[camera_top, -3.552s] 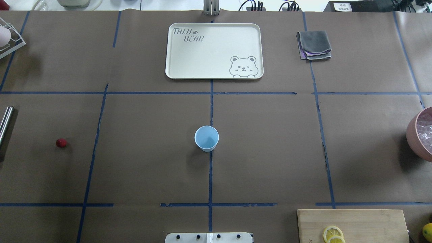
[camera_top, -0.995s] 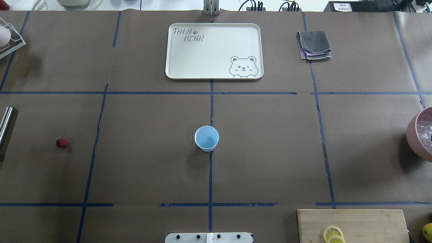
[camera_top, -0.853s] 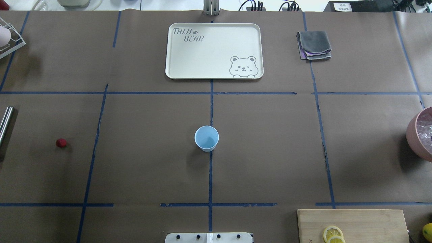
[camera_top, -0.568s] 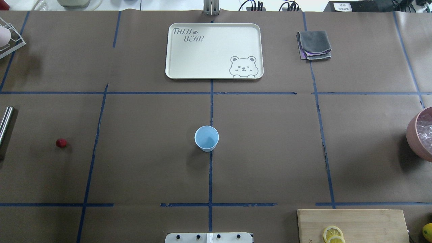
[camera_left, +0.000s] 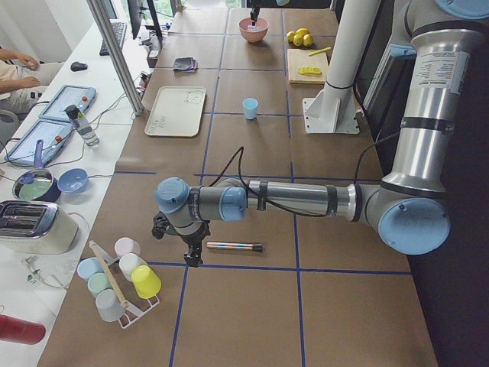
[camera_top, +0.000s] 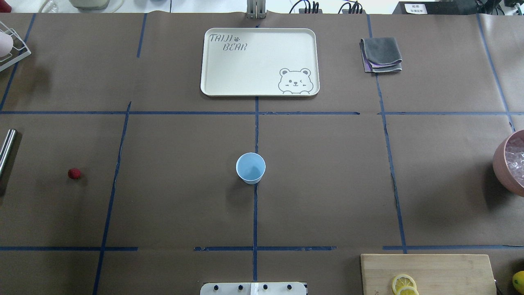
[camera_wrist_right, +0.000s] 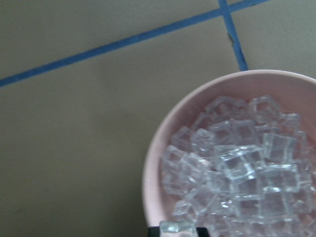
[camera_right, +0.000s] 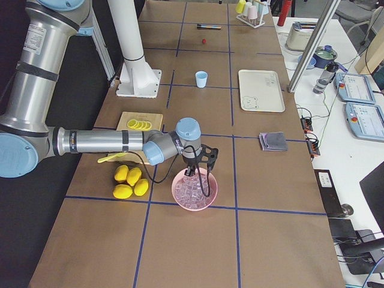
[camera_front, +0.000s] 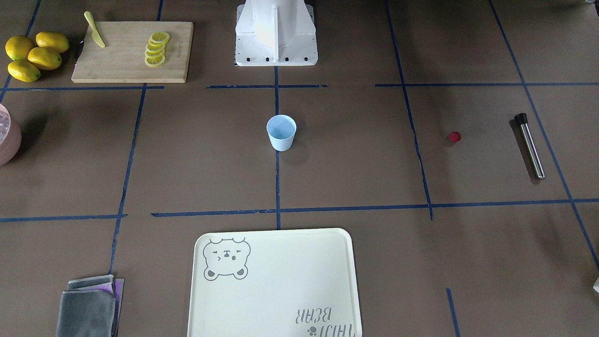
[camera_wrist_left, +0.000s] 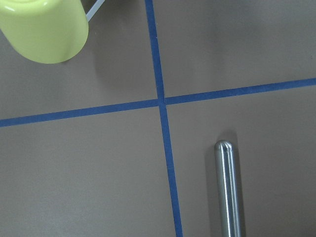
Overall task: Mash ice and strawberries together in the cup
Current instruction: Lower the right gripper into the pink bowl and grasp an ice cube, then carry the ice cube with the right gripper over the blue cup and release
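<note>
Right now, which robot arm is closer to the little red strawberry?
Left. The left gripper hangs by the metal rod, at the same table end as the strawberry. The right gripper is at the far end, over the pink bowl, pinching an ice cube.

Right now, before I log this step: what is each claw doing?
Left claw: open and empty, above the table near the metal rod.
Right claw: closed on an ice cube, above the pink bowl.
</note>
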